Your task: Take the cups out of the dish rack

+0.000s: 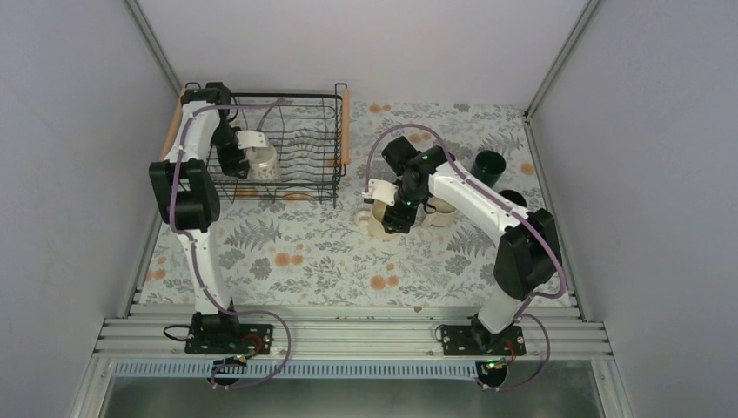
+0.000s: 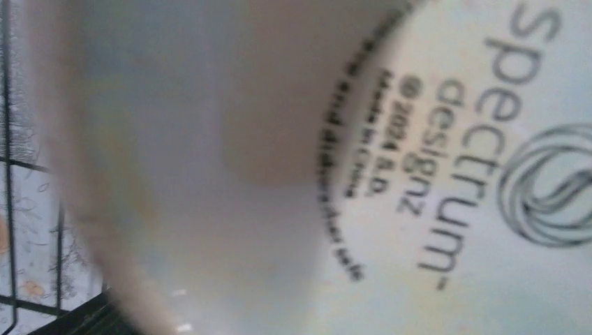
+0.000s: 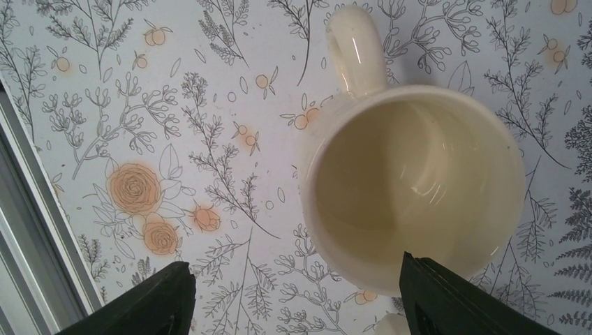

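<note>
At the far left the rack (image 1: 287,96) holds one mug, the white one (image 1: 265,163), and the left claw (image 1: 242,155) is down inside the basket right against it. The left wrist view is filled by that mug's printed base, blurred and very close, with rack wires at the left edge. Only one finger shows, so I cannot tell whether this claw is clenched on the mug or only beside it. If the hold is shallow on the glazed wall, the mug could slip and drop back onto the wires. If it goes out low, it could catch the near rim and twist free. To the right, out on the bench (image 1: 305,261), the right claw (image 3: 297,279) is released, fingers spread wide over the cream mug (image 3: 412,188), which stands upright with its handle pointing away from the wrist camera. Its right finger sits at the mug's rim, though contact is not clear. Pulling away sideways rather than straight up could drag or tip the mug. The beige mug (image 1: 441,212) is just beside it on the right, so a nudge there could knock the two together. Further right and farther back stand the green mug (image 1: 490,164) and the dark mug (image 1: 515,197), the latter partly hidden by the right arm. That corner is crowded, so a last mug set down there risks bumping a neighbour.
</note>
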Robot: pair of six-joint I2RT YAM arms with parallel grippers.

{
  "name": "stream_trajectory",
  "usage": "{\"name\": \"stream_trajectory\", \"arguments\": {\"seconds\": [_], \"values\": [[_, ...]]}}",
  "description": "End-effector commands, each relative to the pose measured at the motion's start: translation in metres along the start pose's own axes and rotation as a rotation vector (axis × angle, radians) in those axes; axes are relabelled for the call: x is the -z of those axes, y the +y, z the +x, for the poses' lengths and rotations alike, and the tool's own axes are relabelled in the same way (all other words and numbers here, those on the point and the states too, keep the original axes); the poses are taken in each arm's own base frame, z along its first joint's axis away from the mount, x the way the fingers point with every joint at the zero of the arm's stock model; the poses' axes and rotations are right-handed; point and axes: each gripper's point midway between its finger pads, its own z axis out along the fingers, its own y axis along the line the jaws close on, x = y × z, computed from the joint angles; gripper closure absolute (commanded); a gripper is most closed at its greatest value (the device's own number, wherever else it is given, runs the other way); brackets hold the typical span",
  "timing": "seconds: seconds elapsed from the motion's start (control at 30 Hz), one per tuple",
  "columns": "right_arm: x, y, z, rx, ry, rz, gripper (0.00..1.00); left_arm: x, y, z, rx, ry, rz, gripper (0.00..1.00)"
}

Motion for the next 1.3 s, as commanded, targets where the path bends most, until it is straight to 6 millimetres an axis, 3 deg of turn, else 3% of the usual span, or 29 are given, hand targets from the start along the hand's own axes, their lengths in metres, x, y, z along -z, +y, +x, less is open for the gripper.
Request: {"name": "stream_trajectory", "arguments": {"seconds": [0.0,0.1,0.37,0.57,0.67,0.7,0.73,0.87,0.97,1.03,1.17,1.27], "values": [[0.017,0.005,-0.011,0.007,-0.029,0.023,0.24,0.005,-0.009,-0.005,-0.04,-0.032,0.01,0.13],[0.018,0.006,-0.012,0.007,-0.028,0.025,0.24,0.001,-0.011,-0.011,-0.042,-0.053,0.023,0.19],[0.022,0.003,-0.014,-0.003,-0.026,0.044,0.23,-0.008,-0.01,-0.004,-0.029,-0.005,0.034,0.58],[0.034,-0.005,-0.026,-0.01,-0.06,0.083,0.22,-0.007,-0.011,0.005,-0.017,0.044,0.024,0.73],[0.042,-0.008,-0.031,-0.012,-0.079,0.099,0.23,0.003,-0.011,-0.001,-0.018,0.014,0.007,0.82],[0.043,-0.009,-0.033,-0.014,-0.083,0.105,0.23,0.007,-0.009,-0.003,-0.017,0.001,-0.005,0.93],[0.045,-0.01,-0.035,-0.015,-0.088,0.111,0.23,0.013,-0.005,-0.006,-0.004,-0.009,-0.024,0.97],[0.051,-0.016,-0.047,-0.018,-0.117,0.134,0.23,0.033,-0.004,-0.018,0.011,-0.064,-0.063,0.98],[0.063,-0.02,-0.064,-0.019,-0.166,0.15,0.21,0.061,0.0,-0.032,0.026,-0.128,-0.123,0.98],[0.08,-0.016,-0.079,0.012,-0.238,0.138,0.19,0.091,-0.001,-0.048,0.024,-0.215,-0.171,0.98],[0.126,0.0,-0.109,0.111,-0.42,0.112,0.1,0.179,-0.009,-0.089,0.007,-0.464,-0.295,0.98],[0.159,0.013,-0.124,0.171,-0.538,0.089,0.02,0.246,-0.034,-0.126,-0.012,-0.744,-0.289,0.98]]}}
